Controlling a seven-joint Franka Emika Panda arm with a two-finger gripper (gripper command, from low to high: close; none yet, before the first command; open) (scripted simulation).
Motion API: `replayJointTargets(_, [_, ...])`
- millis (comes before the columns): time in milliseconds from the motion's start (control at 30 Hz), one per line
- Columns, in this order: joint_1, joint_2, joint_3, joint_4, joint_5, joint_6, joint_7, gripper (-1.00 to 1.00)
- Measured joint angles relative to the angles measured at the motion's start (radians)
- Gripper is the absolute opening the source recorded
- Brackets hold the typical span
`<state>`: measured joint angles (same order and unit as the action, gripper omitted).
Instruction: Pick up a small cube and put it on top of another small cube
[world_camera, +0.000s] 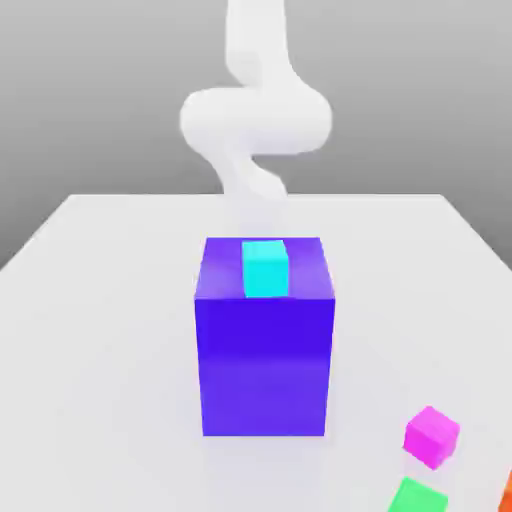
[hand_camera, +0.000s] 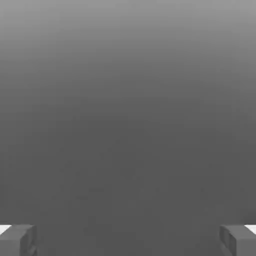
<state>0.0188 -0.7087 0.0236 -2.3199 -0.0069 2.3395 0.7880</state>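
A small cyan cube (world_camera: 265, 268) lies on the top face of a big blue block (world_camera: 265, 350) in the middle of the table. Near the front, on the exterior view's right, a small magenta cube (world_camera: 432, 436) rests on the table, tilted. A small green cube (world_camera: 417, 497) sits just in front of it, cut by the picture's edge. In the hand view my gripper (hand_camera: 128, 241) is open, its two grey fingertips (hand_camera: 17, 240) far apart with only plain grey background between them. The white arm (world_camera: 255, 120) rises behind the blue block.
An orange thing (world_camera: 507, 492) peeks in at the front edge on the exterior view's right. The white table (world_camera: 100, 330) spreads wide around the blue block, with its far edge behind the arm.
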Motion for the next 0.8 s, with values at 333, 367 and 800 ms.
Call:
replayJointTargets(333, [0.078, 0.368, 0.098, -0.081, -0.04, 0.16, -0.039, 0.0])
replayJointTargets(367, [0.086, 0.404, 0.108, -0.089, -0.045, 0.176, -0.042, 0.0])
replayJointTargets(800, [0.219, 0.877, 0.203, -0.191, -0.124, 0.38, -0.072, 0.0])
